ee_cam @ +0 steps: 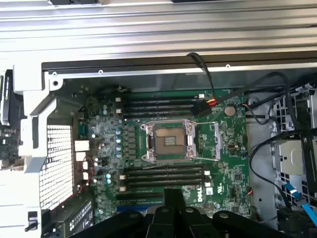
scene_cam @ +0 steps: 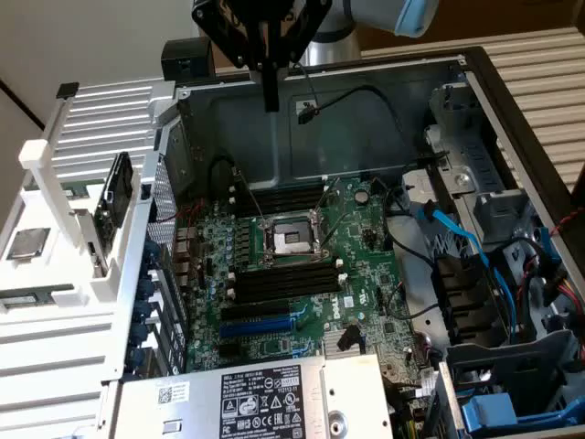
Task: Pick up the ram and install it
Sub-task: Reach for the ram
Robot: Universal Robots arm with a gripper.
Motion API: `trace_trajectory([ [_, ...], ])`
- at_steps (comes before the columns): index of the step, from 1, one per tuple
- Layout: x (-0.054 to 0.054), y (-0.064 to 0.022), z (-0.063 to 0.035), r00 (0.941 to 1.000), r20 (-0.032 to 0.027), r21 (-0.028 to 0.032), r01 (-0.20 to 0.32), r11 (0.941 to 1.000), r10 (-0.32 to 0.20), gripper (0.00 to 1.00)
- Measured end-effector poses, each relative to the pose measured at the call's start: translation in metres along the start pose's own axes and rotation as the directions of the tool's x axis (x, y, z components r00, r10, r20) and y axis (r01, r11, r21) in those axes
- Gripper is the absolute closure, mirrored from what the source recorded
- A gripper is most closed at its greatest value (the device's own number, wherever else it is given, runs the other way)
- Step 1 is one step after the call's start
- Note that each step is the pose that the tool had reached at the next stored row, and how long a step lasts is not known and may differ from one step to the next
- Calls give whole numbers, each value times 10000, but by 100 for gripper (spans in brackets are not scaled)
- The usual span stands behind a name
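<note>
We note the gripper [scene_cam: 271, 62] closed and empty, hanging upright over the open case [scene_cam: 366, 128], well above the motherboard [scene_cam: 370, 265].

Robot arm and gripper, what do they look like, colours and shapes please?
The arm is smooth silver-grey metal with a light blue joint cap. The gripper is all black, with angular linkage bars at the top narrowing to a slim straight tip. In the wrist view its links look rounded and matte. No markings are visible.

Case [scene_cam: 366, 137] of matt grey metal; motherboard [scene_cam: 366, 265] glossy green; rack [scene_cam: 41, 155] white plastic.
</note>
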State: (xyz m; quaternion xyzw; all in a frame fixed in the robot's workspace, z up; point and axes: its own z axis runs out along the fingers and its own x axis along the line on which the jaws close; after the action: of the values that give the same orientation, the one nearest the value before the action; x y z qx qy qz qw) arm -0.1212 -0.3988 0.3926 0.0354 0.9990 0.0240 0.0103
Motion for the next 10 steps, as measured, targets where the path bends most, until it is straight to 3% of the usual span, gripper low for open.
trace_trajectory([
  [10, 0, 0, 0, 10000, 0, 0, 0, 10000, 0, 89],
])
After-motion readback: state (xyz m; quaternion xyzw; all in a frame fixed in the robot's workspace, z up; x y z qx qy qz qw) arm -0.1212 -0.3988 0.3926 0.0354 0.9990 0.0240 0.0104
